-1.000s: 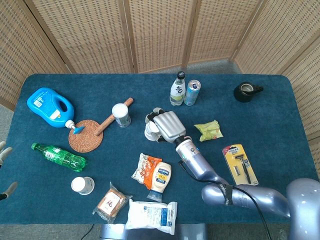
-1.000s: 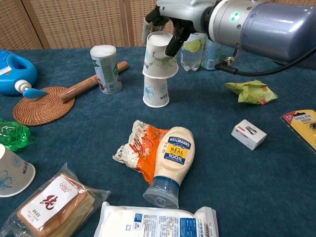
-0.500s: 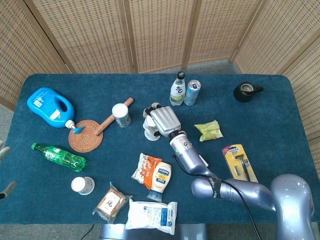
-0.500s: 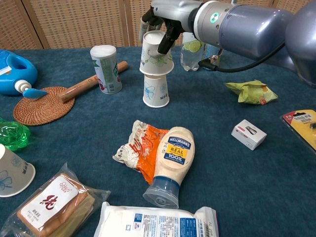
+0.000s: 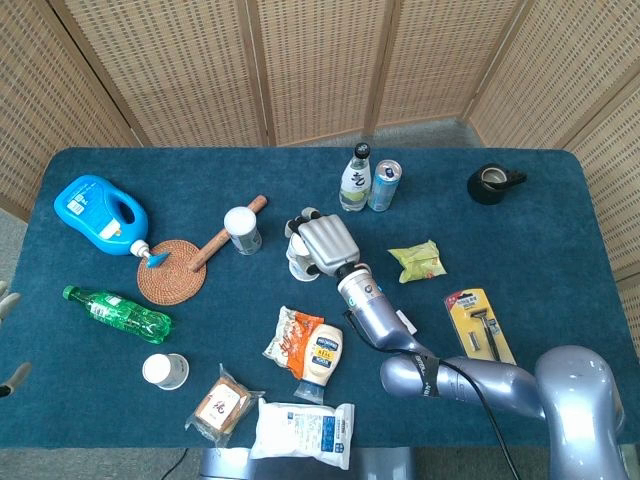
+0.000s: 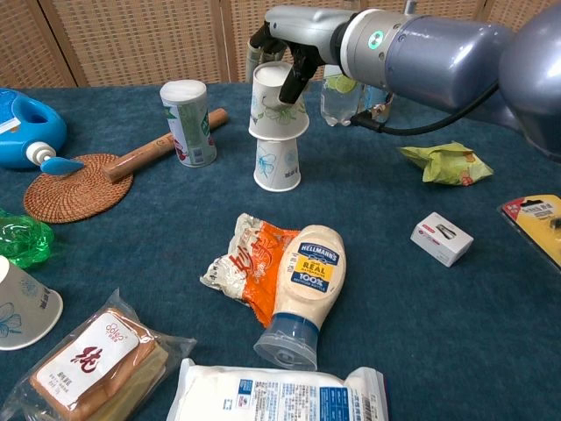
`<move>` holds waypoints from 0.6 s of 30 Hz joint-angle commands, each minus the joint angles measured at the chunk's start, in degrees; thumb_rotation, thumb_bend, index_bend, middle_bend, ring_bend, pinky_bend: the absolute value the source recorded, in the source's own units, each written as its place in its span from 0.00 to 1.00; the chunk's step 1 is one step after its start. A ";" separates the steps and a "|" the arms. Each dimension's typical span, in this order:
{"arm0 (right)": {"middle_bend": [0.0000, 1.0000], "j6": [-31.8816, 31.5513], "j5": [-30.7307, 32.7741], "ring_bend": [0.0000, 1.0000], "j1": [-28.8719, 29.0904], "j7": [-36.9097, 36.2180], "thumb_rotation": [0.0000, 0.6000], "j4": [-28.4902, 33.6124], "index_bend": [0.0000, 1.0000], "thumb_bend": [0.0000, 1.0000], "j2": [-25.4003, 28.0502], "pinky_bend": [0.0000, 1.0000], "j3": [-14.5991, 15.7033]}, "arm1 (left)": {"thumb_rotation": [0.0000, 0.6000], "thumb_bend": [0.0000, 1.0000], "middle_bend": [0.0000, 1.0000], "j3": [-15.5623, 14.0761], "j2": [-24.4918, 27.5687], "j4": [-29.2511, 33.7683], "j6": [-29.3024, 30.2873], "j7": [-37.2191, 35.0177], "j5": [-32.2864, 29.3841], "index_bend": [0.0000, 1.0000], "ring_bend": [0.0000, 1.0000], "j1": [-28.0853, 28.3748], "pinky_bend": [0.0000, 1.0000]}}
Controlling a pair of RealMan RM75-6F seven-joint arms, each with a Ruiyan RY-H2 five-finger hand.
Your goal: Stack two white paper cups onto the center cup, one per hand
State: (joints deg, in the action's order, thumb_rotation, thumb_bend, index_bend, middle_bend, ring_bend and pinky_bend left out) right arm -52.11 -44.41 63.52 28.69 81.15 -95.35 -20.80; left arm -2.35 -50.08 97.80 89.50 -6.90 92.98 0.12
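Fingers (image 6: pixel 282 37) round upturned paper cup (image 6: pixel 277 101) atop center cup (image 6: pixel 277 164)

Both of my views are bright and evenly lit from overhead, with diffuse light leaving only faint, soft shadows on the blue table cloth (image 5: pixel 560 230) beneath each item. My right arm (image 6: pixel 438 48) shows broad pale highlights along its glossy metallic shell in the chest view, and the mayonnaise bottle (image 6: pixel 302 289) carries a mild sheen. Focus is sharp across the head view; the chest view bulges slightly toward its edges, and items at its lower border appear a little soft.
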 commanded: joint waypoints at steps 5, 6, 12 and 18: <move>0.43 0.10 1.05 0.19 0.29 0.34 1.00 -0.53 0.34 0.42 -0.05 0.46 0.75 | 1.00 0.33 0.00 0.04 0.06 -0.04 0.11 -0.15 -0.05 0.00 0.00 -0.06 0.09; 0.43 0.15 1.27 0.19 0.35 0.42 1.00 -0.50 0.34 0.42 0.02 0.46 0.83 | 1.00 0.33 0.00 0.05 0.05 -0.06 0.08 -0.19 -0.06 0.00 0.00 -0.04 0.09; 0.43 -0.06 2.03 0.18 0.79 0.99 1.00 -0.16 0.34 0.42 0.36 0.46 0.97 | 1.00 0.33 0.00 0.05 0.03 -0.09 -0.10 -0.17 -0.09 0.00 0.00 0.04 0.09; 0.41 0.60 4.47 0.17 1.16 1.81 1.00 0.69 0.30 0.42 0.95 0.46 1.32 | 1.00 0.33 0.00 0.06 0.01 -0.07 -0.03 -0.14 -0.09 0.00 0.00 0.00 0.09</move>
State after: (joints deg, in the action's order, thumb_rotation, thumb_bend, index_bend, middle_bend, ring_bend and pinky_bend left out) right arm -51.81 -40.60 64.53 30.17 81.51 -94.64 -19.62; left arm -2.29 -50.07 97.73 89.47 -7.04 92.89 0.12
